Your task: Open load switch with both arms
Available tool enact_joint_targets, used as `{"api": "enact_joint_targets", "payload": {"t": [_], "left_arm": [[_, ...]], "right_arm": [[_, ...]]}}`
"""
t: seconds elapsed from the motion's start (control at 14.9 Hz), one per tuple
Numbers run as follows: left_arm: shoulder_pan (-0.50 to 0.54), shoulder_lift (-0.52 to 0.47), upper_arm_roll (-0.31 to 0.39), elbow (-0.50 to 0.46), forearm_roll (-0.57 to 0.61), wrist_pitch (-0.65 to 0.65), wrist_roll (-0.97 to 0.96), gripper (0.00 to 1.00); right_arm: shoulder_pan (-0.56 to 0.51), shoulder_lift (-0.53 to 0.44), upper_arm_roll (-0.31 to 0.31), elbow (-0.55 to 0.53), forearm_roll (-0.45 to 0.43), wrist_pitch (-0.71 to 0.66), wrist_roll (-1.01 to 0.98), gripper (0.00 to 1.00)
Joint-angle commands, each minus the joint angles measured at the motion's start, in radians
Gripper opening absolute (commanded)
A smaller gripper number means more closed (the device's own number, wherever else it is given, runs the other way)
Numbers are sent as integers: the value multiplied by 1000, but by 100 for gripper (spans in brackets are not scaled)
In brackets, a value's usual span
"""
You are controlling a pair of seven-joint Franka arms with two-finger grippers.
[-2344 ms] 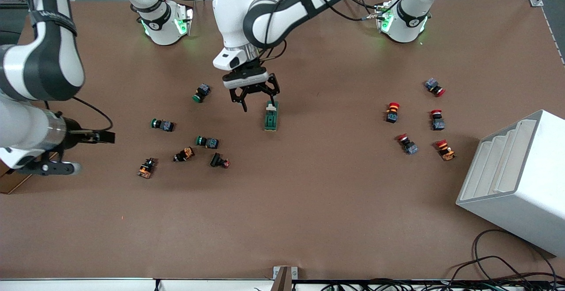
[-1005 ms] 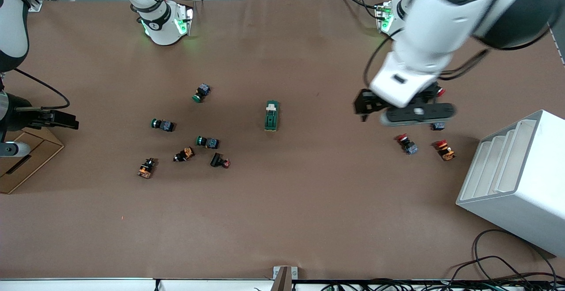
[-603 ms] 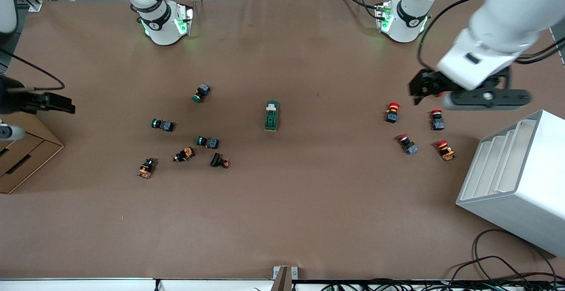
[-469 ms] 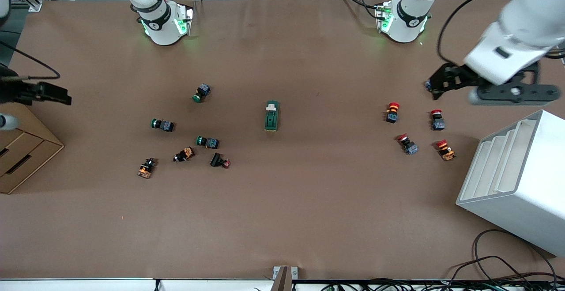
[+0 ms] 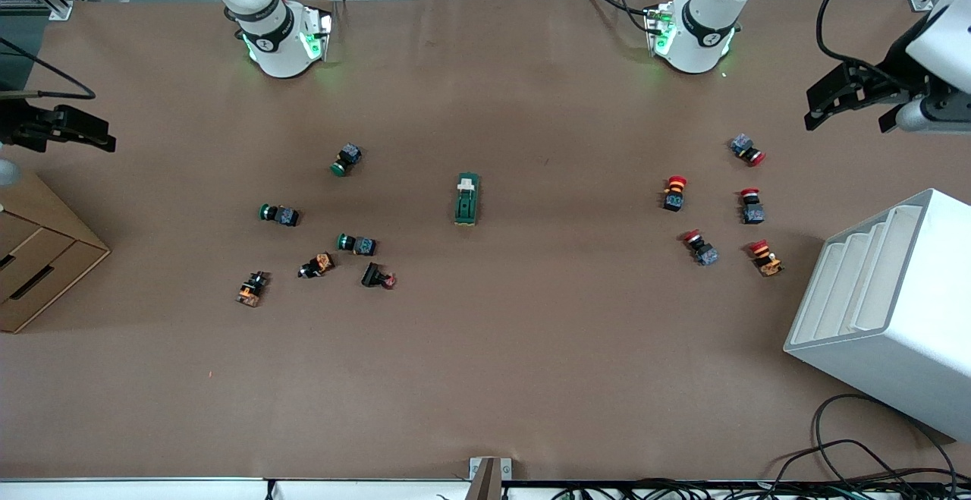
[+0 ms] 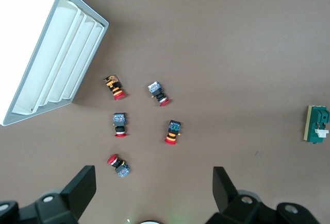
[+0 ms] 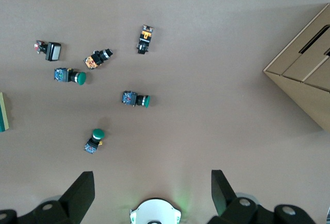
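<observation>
Load switch (image 5: 466,199) lies alone mid-table, untouched. Left gripper (image 5: 850,102) hangs wide over the left arm's end; right gripper (image 5: 64,130), spread wide in its wrist view, over the right arm's end. Judged: arms still drawing back. Neither is descending onto the switch.

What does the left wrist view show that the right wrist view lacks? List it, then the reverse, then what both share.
Left wrist only: the white rack, five red-capped push-buttons, the open left gripper. Right wrist only: the cardboard box, green-capped push-buttons, the open right gripper. Both: the load switch at an edge, the brown table.
</observation>
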State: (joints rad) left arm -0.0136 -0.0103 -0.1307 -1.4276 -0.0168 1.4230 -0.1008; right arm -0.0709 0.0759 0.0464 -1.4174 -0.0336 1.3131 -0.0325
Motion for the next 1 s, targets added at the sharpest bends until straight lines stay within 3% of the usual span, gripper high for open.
{"api": "enact_joint_targets", "payload": {"t": [0.0, 0.2, 0.94], "left_arm": [[1, -56, -1, -50, -14, -22, 16, 100], [6, -88, -7, -92, -11, -49, 16, 100], [20, -112, -4, -174, -3, 43, 16, 100]], "right_arm": [[5, -84, -9, -92, 17, 25, -12, 100], [48, -99, -62, -95, 18, 15, -12, 100], [66, -116, -83, -86, 57, 38, -10, 100]]}}
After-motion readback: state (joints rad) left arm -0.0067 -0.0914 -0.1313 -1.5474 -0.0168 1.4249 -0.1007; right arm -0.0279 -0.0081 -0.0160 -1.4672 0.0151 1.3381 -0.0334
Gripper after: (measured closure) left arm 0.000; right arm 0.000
